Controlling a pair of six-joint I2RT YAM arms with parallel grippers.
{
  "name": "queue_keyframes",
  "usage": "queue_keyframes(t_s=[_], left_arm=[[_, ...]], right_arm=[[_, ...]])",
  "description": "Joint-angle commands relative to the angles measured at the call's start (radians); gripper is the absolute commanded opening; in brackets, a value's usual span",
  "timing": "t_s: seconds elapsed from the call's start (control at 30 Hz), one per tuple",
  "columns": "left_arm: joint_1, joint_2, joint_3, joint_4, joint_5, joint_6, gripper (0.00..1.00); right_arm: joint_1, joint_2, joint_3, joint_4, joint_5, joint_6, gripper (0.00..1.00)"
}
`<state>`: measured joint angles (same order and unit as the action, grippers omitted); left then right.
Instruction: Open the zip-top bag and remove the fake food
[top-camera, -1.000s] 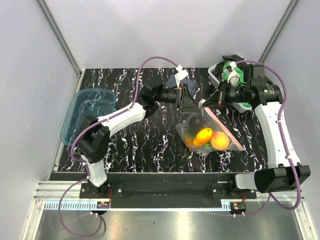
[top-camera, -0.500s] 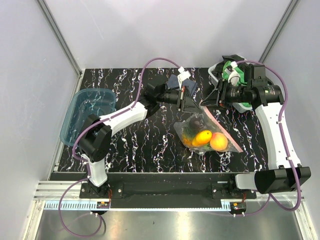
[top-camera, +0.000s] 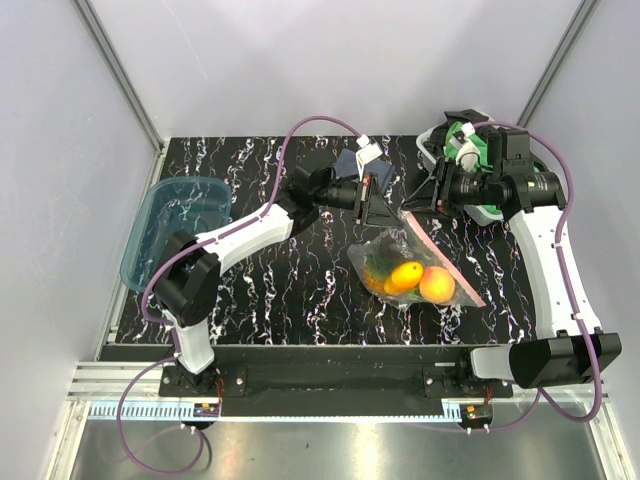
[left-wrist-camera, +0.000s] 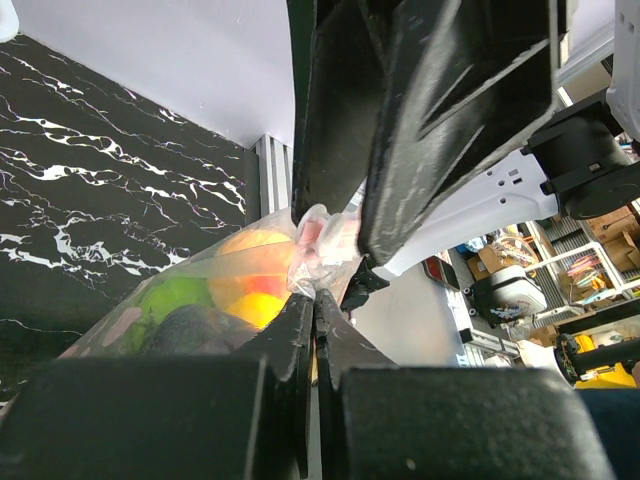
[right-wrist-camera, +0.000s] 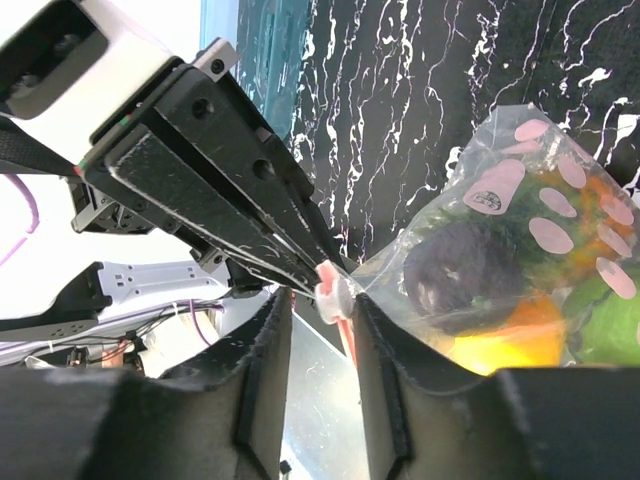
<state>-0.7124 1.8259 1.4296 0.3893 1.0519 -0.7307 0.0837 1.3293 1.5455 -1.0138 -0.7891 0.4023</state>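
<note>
Corner of zip-top bag (right-wrist-camera: 520, 190) pinched in left tool (left-wrist-camera: 317, 297).

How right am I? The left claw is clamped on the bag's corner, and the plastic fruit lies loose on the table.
Not quite: the fake food sits inside the zip-top bag, as the top view shows. The left gripper is indeed clamped on its corner.

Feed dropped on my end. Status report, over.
Left hand shut on bag corner. Right hand open around same corner. Food inside bag. Nothing blocking.
</note>
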Motion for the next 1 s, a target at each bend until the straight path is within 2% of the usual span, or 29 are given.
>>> queue_keyframes(t_s=[0.0,0.17,0.2,0.27,0.3,0.33,0.4,0.43,0.57,0.63,0.7,0.77,0.8,0.83,0.9,0.97], left_arm=[[-0.002,-0.063,0.008,0.037,0.010,0.008,0.00],[-0.002,-0.066,0.008,0.042,0.010,0.001,0.00],[-0.002,-0.068,0.008,0.043,0.013,-0.001,0.00],[-0.002,-0.070,0.006,0.049,0.014,-0.010,0.00],[-0.002,-0.070,0.008,0.054,0.013,-0.016,0.04],[-0.002,-0.068,0.008,0.066,0.013,-0.030,0.15],[-0.004,-0.059,0.008,0.091,0.017,-0.056,0.24],[-0.004,-0.054,0.006,0.133,0.022,-0.093,0.34],[-0.004,-0.033,-0.023,0.331,0.039,-0.238,0.43],[-0.005,-0.017,-0.020,0.384,0.039,-0.288,0.42],[-0.010,-0.008,-0.014,0.410,0.048,-0.306,0.33],[-0.012,-0.002,-0.012,0.411,0.051,-0.309,0.23],[-0.012,-0.002,-0.015,0.405,0.048,-0.306,0.12],[-0.012,-0.002,-0.015,0.396,0.043,-0.300,0.07],[-0.010,-0.008,-0.017,0.355,0.031,-0.270,0.00],[-0.010,-0.017,-0.009,0.289,0.011,-0.230,0.00]], right_arm=[[0.008,-0.018,-0.008,0.040,-0.019,-0.002,0.32],[0.008,-0.036,-0.016,0.032,0.002,-0.011,0.10],[0.008,-0.036,-0.016,0.029,0.007,-0.010,0.01],[0.008,-0.036,-0.010,0.029,0.004,-0.011,0.00],[0.007,-0.035,-0.007,0.029,-0.001,-0.010,0.00],[0.007,-0.035,-0.004,0.029,-0.002,-0.011,0.00],[0.007,-0.032,-0.001,0.026,-0.004,-0.014,0.00],[0.008,-0.032,0.001,0.026,-0.004,-0.014,0.00],[0.008,-0.027,0.005,0.027,-0.016,-0.016,0.00],[0.007,-0.027,0.010,0.029,-0.018,-0.016,0.00],[0.007,-0.027,0.013,0.029,-0.018,-0.016,0.00],[0.007,-0.027,0.013,0.029,-0.019,-0.016,0.00],[0.007,-0.025,0.013,0.029,-0.016,-0.017,0.00],[0.008,-0.027,0.013,0.029,-0.015,-0.017,0.00],[0.008,-0.027,0.011,0.029,-0.013,-0.019,0.00],[0.008,-0.028,0.007,0.029,-0.009,-0.022,0.00]])
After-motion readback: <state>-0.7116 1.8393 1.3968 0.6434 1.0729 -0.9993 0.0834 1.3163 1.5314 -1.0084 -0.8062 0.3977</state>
